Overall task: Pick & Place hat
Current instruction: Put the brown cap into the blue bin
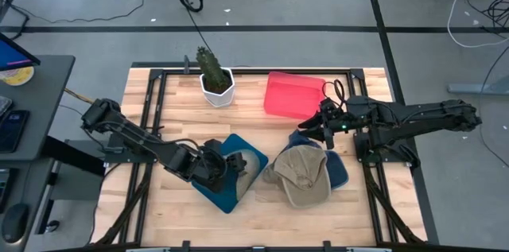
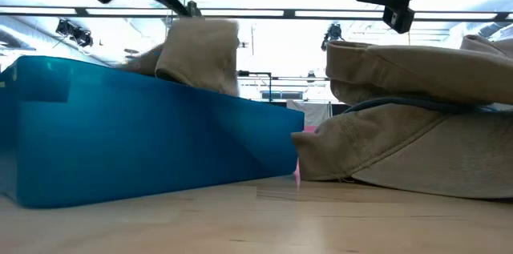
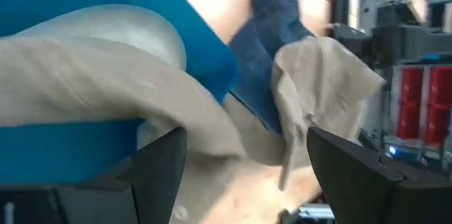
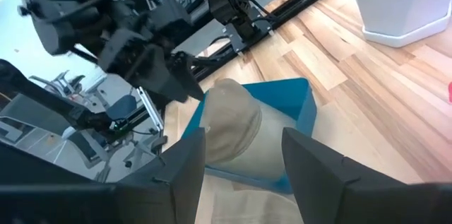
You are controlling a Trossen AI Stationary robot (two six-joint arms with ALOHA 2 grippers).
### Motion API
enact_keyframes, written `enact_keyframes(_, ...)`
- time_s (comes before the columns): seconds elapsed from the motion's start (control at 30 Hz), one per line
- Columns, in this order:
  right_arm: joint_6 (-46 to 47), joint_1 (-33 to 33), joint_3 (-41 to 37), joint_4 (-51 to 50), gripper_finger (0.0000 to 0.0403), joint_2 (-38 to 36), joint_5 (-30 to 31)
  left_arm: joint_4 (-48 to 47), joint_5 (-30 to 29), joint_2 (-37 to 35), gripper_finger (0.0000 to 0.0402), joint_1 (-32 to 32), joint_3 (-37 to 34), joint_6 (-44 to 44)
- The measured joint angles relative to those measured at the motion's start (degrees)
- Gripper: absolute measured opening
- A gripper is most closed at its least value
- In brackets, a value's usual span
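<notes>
Jaws apart over soft tan cap point(image 1: 242, 163) in rigid blue bin point(image 1: 228, 190)

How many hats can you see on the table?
3. One tan hat lies in the blue bin. Another tan hat sits on a dark blue hat beside the bin. More could be hidden underneath.

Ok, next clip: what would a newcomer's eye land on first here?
The blue bin at the table's front, with a tan hat draped in it and the open left gripper just above it. Next, the tan cap lying over a blue cap at centre, with the red bin behind.
</notes>
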Motion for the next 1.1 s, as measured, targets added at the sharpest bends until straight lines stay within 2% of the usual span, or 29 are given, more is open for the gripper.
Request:
enact_keyframes(0.43, 3.13, 0.00, 0.00, -5.17, 0.0192, -0.05, -0.03, -4.41, 0.53, -6.22, 0.0298, 0.11, 0.00, 4.18)
enact_keyframes(0.73, 11.78, 0.02, 0.00, -7.40, 0.0189, -3.24, -1.53, -1.19, 4.73, -6.23, 0.0297, 0.73, 0.00, 17.03)
enact_keyframes(0.93, 21.65, 0.74, 0.05, -12.74, 0.0162, -4.83, -3.02, -0.46, 8.83, -6.47, 0.0297, 1.37, 0.00, 26.81)
enact_keyframes(1.1, 29.88, 4.28, 5.22, -25.55, 0.0132, -4.52, -2.99, -0.24, 9.55, -6.47, 0.0297, 1.36, 0.00, 32.40)
